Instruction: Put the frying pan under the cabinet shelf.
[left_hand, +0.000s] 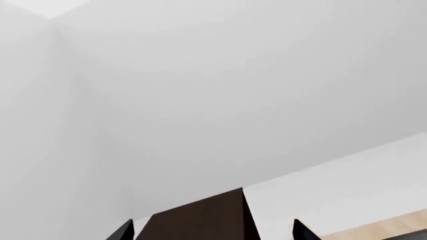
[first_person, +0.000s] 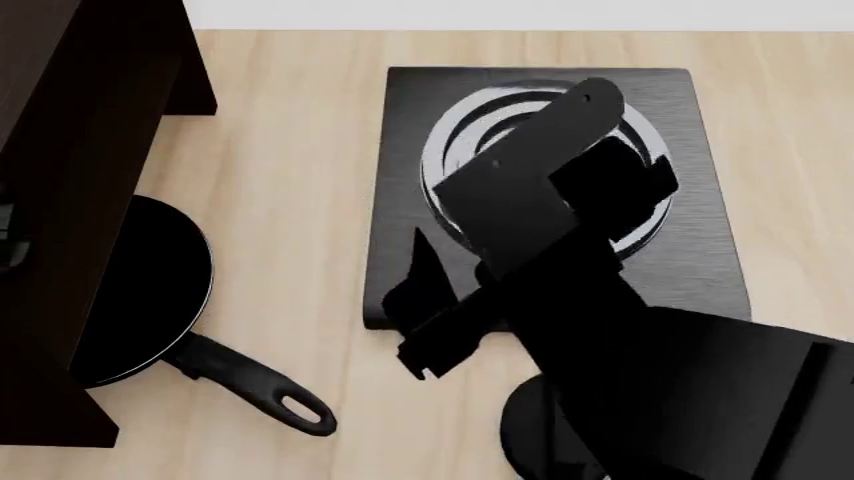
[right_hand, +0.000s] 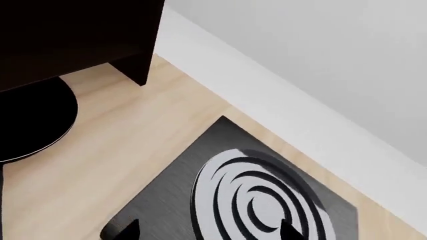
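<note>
Right gripper (first_person: 424, 300) hangs spread and empty over the stove plate (first_person: 694, 250); left gripper's state cannot be told. At nine o'clock, the frying pan (first_person: 160, 290) sits half beneath the cabinet shelf (first_person: 67, 200), handle pointing four o'clock.

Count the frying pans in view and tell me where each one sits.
1. The frying pan lies on the wooden counter, its bowl partly tucked under the dark cabinet shelf, handle pointing out toward the stove plate. More could be hidden behind the cabinet or arm.
</note>
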